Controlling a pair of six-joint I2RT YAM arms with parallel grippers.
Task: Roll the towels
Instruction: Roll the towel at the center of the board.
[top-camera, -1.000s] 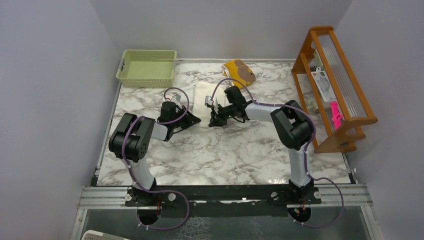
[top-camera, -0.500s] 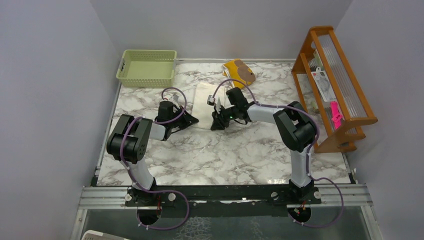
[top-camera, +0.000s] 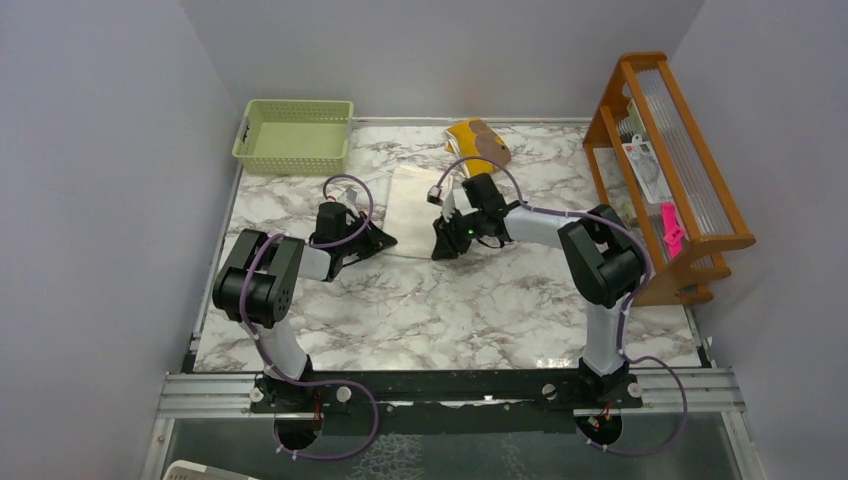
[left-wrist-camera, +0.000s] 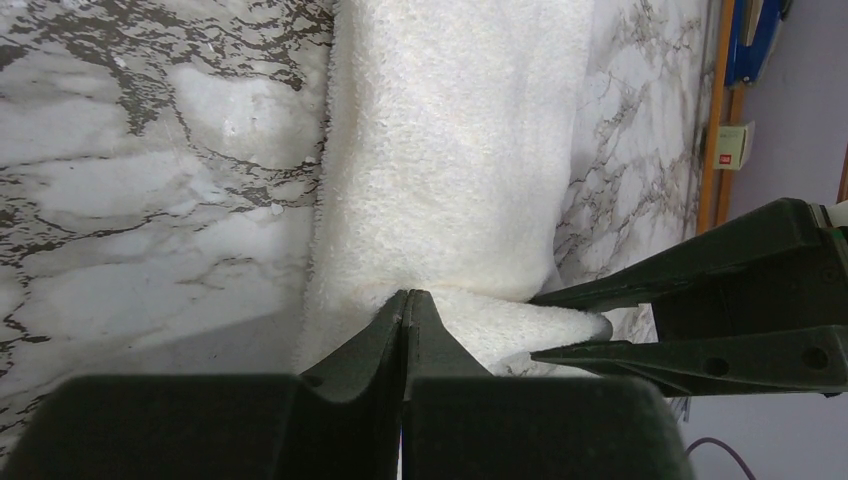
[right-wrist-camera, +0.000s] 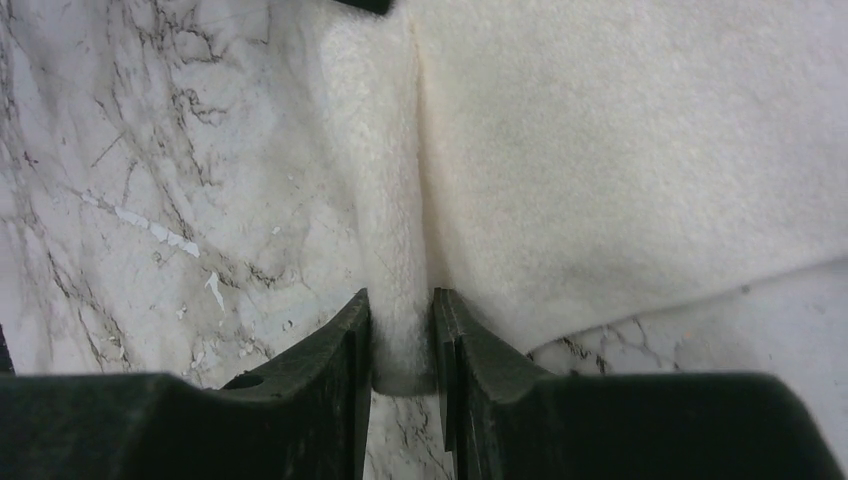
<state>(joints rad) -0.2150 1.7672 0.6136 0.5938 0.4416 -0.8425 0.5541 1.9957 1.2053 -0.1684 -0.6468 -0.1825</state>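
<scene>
Two arms at work on the marble table (top-camera: 450, 310): my left gripper (top-camera: 393, 240) and my right gripper (top-camera: 438, 252) meet at the near edge of the cream-white towel (top-camera: 413, 192). The towel lies flat at mid-table, running away from me toward the far side. Its near edge is turned over into a low, narrow roll (right-wrist-camera: 395, 200) across the width of the cloth.

My left fingers (left-wrist-camera: 380, 340) are pressed tightly together. Their joined tips touch the roll at its left end, and I cannot tell whether any cloth is caught between them. My right fingers (right-wrist-camera: 345, 340) stand a little apart astride the roll's right end, and the cloth fills the narrow gap between them. The left wrist camera shows those right fingers (left-wrist-camera: 700, 255) coming in low from the side, just above the tabletop.

The mustard-yellow towel (top-camera: 478, 142), with its brown patch, lies crumpled near the far edge, beyond and to the right of the cream one and apart from it. A pale green basket (top-camera: 295, 103) sits in the far left corner. A wooden rack (top-camera: 700, 240) stands along the right edge.
</scene>
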